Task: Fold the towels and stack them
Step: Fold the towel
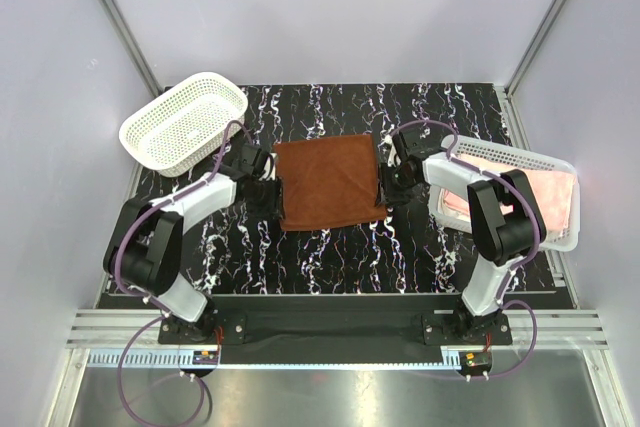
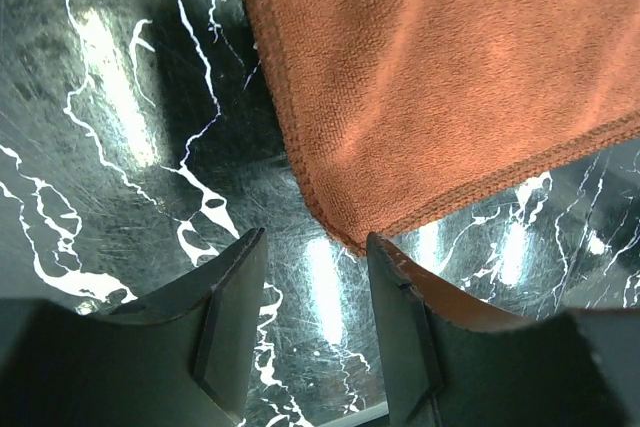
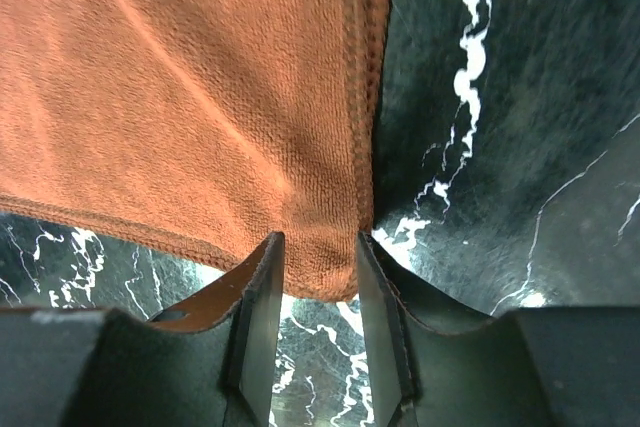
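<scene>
A rust-brown towel (image 1: 328, 182) lies flat in the middle of the black marble table (image 1: 330, 257). My left gripper (image 1: 268, 197) is low at the towel's near left corner. In the left wrist view that gripper (image 2: 315, 247) is open, and the towel (image 2: 440, 77) corner reaches just into the gap at the tip of the right finger. My right gripper (image 1: 388, 187) is at the near right corner. In the right wrist view it (image 3: 318, 247) is open, with the towel (image 3: 200, 97) corner lying loose between the fingers. A pale pink towel (image 1: 545, 192) sits in the right basket.
An empty white lattice basket (image 1: 185, 122) stands tilted at the back left. Another white basket (image 1: 562, 237) holding cloth stands at the right edge beside the right arm. Grey walls close in the table on three sides.
</scene>
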